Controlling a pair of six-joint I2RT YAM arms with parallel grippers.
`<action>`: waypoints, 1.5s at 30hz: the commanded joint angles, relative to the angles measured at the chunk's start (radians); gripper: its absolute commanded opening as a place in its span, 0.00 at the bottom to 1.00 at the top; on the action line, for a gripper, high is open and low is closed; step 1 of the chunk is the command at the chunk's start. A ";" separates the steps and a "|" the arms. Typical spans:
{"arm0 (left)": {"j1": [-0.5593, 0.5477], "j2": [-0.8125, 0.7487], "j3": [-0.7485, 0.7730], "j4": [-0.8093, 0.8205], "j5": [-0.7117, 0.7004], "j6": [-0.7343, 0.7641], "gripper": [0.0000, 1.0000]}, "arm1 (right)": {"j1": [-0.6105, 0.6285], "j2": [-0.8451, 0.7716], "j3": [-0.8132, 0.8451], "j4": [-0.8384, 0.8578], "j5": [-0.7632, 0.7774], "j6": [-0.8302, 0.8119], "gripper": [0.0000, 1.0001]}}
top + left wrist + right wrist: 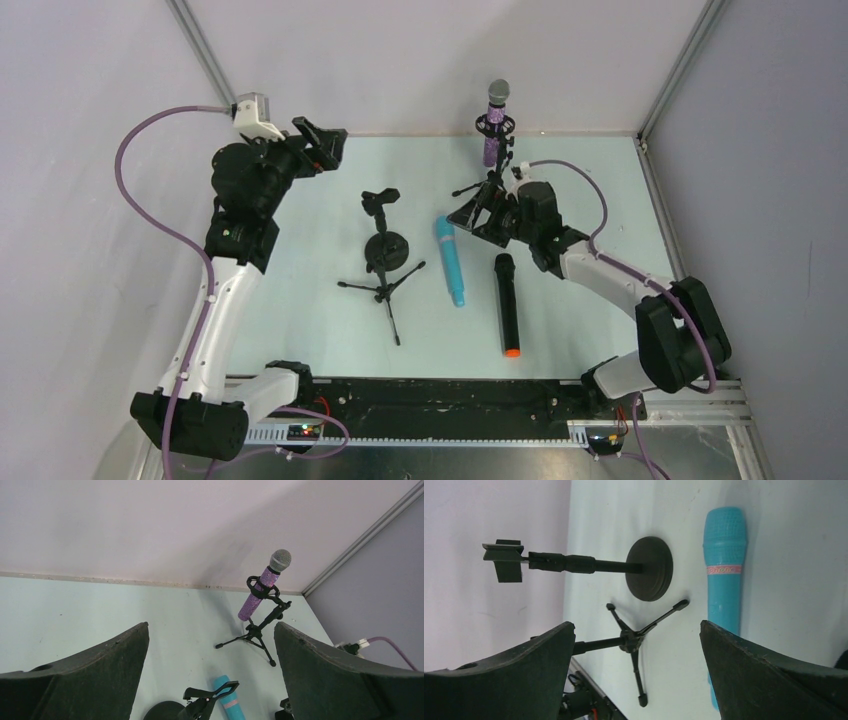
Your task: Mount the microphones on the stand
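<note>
The purple glittery microphone (pixel 496 125) with a silver head stands clipped in a black tripod stand (pixel 492 178) at the back; it also shows in the left wrist view (pixel 261 589). The light-blue microphone (pixel 450 260) lies flat mid-table, and shows in the right wrist view (pixel 724 575). The black microphone (pixel 507 303) with an orange end lies right of it. A round-base stand (pixel 386 247) with an empty clip (pixel 380 198) and an empty tripod stand (pixel 384 290) stand left of them. My left gripper (pixel 325 148) is open, raised at back left. My right gripper (pixel 478 212) is open and empty, just right of the blue microphone's head.
Grey walls close the back and sides, with metal frame posts (pixel 680 70) in the corners. A black rail (pixel 440 395) runs along the near edge between the arm bases. Purple cables (pixel 575 175) hang from both arms.
</note>
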 commanded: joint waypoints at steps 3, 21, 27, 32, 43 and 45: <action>-0.010 -0.027 -0.009 0.033 -0.017 0.030 0.98 | 0.020 0.000 0.157 -0.233 0.084 -0.214 0.99; -0.015 -0.026 -0.009 0.033 -0.014 0.030 0.98 | 0.180 0.286 0.575 -0.711 0.312 -0.600 0.93; -0.015 -0.022 -0.009 0.033 -0.010 0.026 0.98 | 0.189 0.419 0.675 -0.824 0.286 -0.627 0.91; -0.017 -0.021 -0.009 0.033 -0.009 0.026 0.98 | 0.197 0.499 0.707 -0.860 0.273 -0.631 0.88; -0.017 -0.015 -0.008 0.033 -0.005 0.023 0.98 | 0.254 0.641 0.732 -0.924 0.379 -0.663 0.67; -0.017 -0.016 -0.008 0.033 -0.004 0.025 0.98 | 0.257 0.652 0.722 -0.936 0.407 -0.671 0.55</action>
